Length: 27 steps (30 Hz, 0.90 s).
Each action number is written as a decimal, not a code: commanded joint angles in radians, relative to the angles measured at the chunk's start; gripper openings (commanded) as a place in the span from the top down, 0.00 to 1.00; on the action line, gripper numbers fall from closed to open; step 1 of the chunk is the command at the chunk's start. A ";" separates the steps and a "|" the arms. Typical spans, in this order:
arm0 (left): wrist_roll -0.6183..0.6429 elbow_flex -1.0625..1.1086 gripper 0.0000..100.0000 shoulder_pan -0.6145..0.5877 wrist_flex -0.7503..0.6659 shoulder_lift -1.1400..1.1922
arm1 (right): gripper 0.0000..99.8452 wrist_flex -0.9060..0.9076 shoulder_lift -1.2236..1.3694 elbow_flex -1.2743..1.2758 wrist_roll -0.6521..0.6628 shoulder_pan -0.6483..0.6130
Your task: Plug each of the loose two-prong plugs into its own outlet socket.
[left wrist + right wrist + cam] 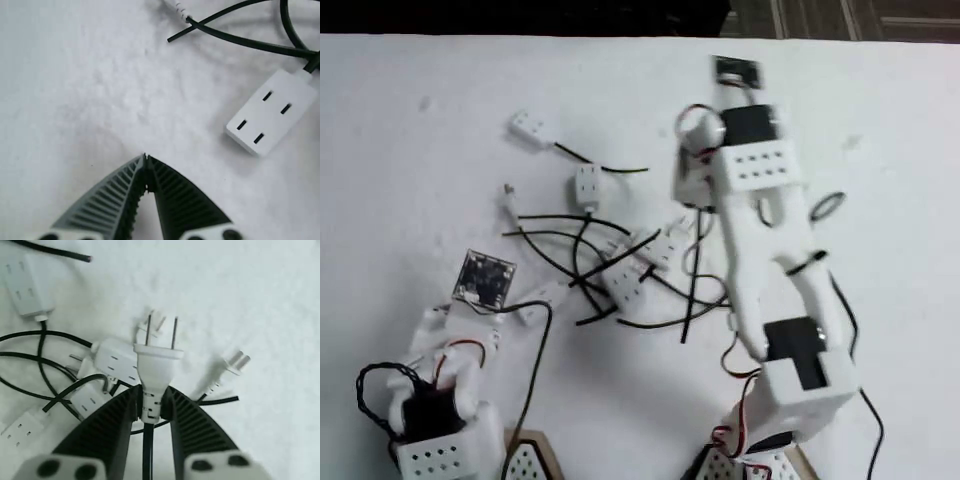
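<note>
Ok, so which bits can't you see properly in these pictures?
High view: the right arm covers part of the cord tangle; socket slots too small.
Left wrist view: the cord from the outlet block runs off the edge.
Right wrist view: cord of the held plug vanishes between the fingers.

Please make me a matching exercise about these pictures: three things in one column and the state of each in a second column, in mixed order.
Things:
1. left gripper
2. right gripper
3. white outlet block

States:
a. shut on a white two-prong plug
b. lying on the table, slots empty
c. shut, holding nothing

Pairs: 1-c, 2-a, 3-b.
</note>
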 commanded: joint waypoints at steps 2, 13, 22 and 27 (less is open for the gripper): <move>-0.009 0.002 0.98 -0.007 -0.009 -0.001 | 0.98 0.013 -0.108 0.103 -0.014 0.117; -0.009 0.003 0.98 -0.007 -0.009 -0.001 | 0.74 0.008 -0.274 0.350 0.115 0.237; -0.009 0.005 0.98 -0.007 -0.009 -0.001 | 0.69 0.008 -0.375 0.374 0.764 0.254; -0.011 0.005 0.98 -0.007 -0.009 -0.001 | 0.76 0.008 -0.384 0.437 1.266 0.309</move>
